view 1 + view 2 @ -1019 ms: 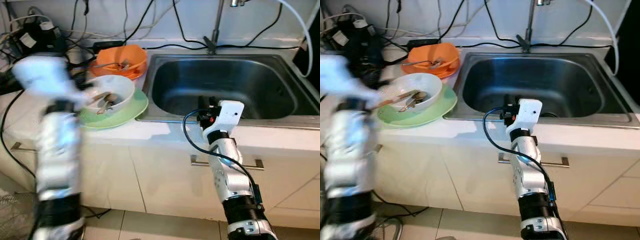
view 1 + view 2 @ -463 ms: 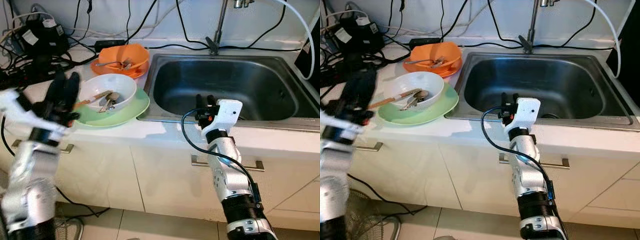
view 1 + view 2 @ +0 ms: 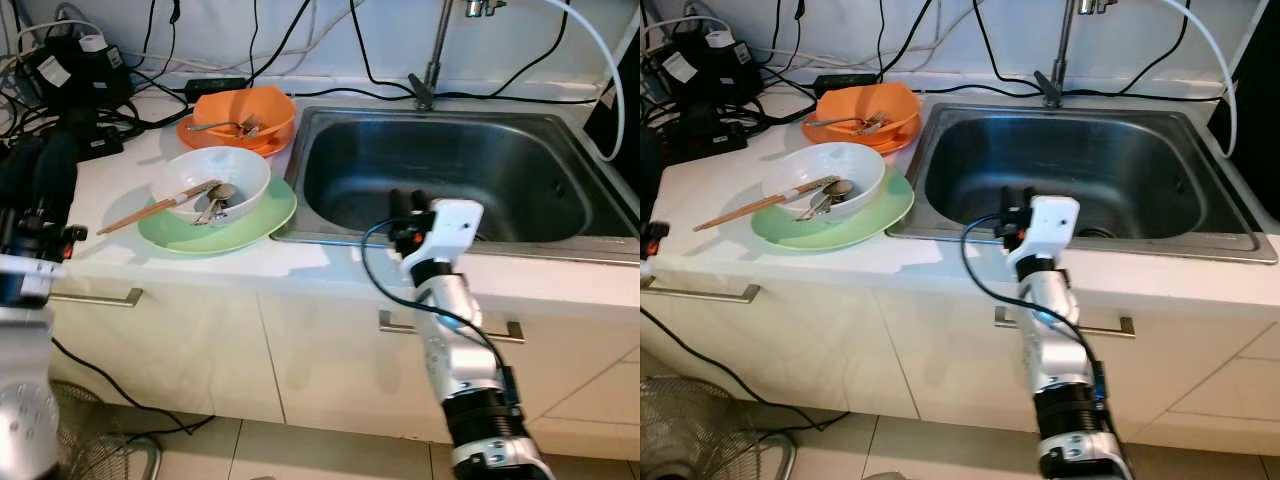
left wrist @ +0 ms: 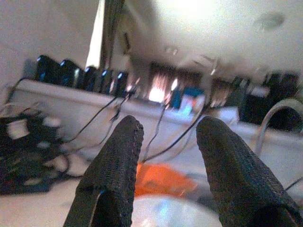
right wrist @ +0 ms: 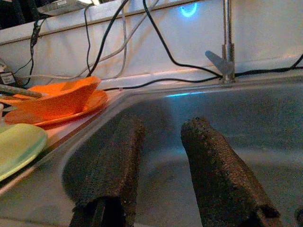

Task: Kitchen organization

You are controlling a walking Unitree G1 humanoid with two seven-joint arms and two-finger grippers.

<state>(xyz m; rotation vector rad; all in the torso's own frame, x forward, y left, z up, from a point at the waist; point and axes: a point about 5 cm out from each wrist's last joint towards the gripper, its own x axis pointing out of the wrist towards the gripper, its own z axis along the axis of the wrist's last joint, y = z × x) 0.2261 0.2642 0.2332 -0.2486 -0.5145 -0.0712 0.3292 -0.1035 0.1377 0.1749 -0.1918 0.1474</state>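
Observation:
A white bowl (image 3: 212, 181) holding spoons and a pair of chopsticks (image 3: 150, 208) sits on a green plate (image 3: 225, 228) on the counter left of the sink (image 3: 455, 170). Behind it an orange bowl (image 3: 243, 112) with cutlery rests on an orange plate. My left gripper (image 3: 38, 168) is raised at the far left, in front of the counter edge, open and holding nothing; its fingers (image 4: 118, 165) point toward the orange bowl (image 4: 163, 179). My right gripper (image 3: 406, 201) hovers open over the sink's front rim, fingers (image 5: 113, 165) pointing into the basin.
A tangle of black cables and power adapters (image 3: 75, 75) crowds the back left of the counter. A tap (image 3: 435, 50) stands behind the sink. Cabinet handles (image 3: 95, 297) line the front below the counter. A fan grille (image 3: 700, 440) stands on the floor at left.
My left arm has swung away from the white bowl, out to the left and back in front of the counter edge. The right arm has stayed over the sink rim.

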